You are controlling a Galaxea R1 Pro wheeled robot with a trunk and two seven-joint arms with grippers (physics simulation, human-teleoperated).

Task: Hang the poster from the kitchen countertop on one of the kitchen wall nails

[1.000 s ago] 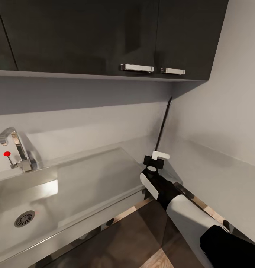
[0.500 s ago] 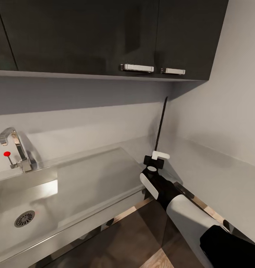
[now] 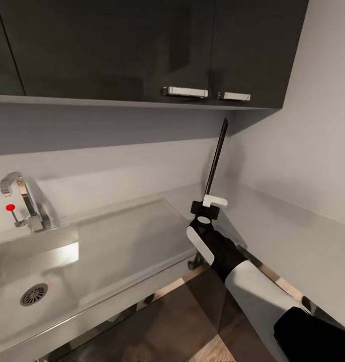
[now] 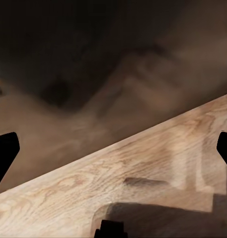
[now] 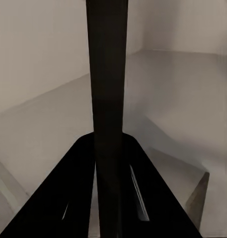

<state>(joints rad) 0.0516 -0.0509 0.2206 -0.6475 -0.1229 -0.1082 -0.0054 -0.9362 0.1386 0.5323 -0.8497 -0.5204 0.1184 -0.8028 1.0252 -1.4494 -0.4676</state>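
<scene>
The right gripper is clamped on the poster's lower edge, and the poster stands upright, seen edge-on as a thin dark sliver, tipped slightly toward the right-hand wall. It sits above the inner corner of the kitchen countertop, where the two runs of the steel worktop meet, and appears clear of the surface. Holding it by the bottom edge makes sense: that leaves the top free to meet a nail, and keeping it vertical stops a thin sheet like this from sagging or catching the backsplash. In the right wrist view the poster runs straight up between the two black fingers, pinched tight on both faces. Its top reaches just short of the underside of the black wall cabinets, so any further rise in this spot looks tight. The sink basin and tap lie well apart, toward the counter's left end. The left gripper hangs with its dark fingertips spread wide at the picture's edges, holding nothing, over a pale wood plank floor.
</scene>
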